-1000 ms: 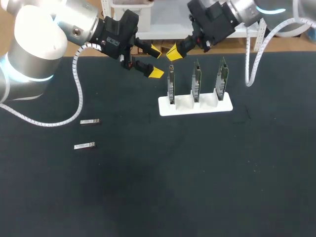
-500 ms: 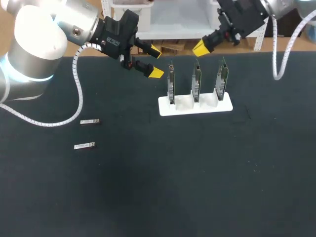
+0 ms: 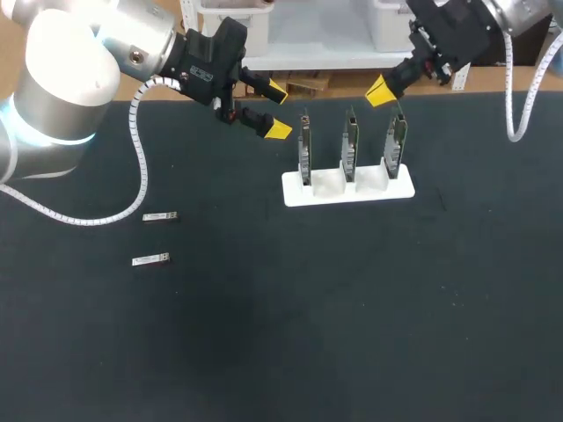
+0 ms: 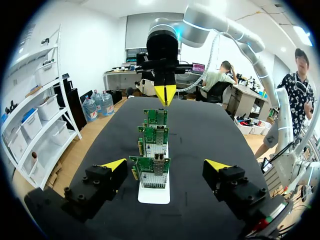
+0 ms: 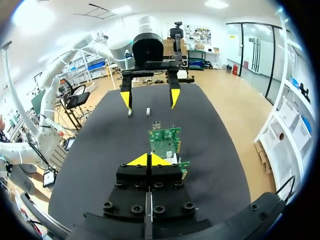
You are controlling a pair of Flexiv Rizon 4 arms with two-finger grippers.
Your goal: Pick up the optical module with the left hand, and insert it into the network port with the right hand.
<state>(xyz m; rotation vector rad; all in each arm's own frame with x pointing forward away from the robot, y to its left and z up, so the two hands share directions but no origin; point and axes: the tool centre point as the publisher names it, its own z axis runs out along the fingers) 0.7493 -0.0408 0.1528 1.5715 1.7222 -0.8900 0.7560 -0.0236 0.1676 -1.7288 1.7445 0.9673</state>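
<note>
Picking up needs the open, empty left end effector [image 3: 278, 111] straight over an optical module [image 3: 161, 216], lying flat on the surface [image 3: 264, 334] well apart. The right end effector [image 3: 380, 90] is closed, empty.

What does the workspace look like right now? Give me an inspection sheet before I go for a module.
Surface: dark table, evenly covered.
Job's things: far optical module and near optical module lie flat and apart on the table's left side. The white holder carries three upright network cards.
Clutter: nothing seen.
Grippers: left gripper is open and empty, raised beside the leftmost card. Right gripper is shut and empty, near the top of the rightmost card.
Cables: a white coiled hose hangs from the left arm towards the table. A white cable loops beside the right arm.
Surroundings: nothing seen reaching over the table.
</note>
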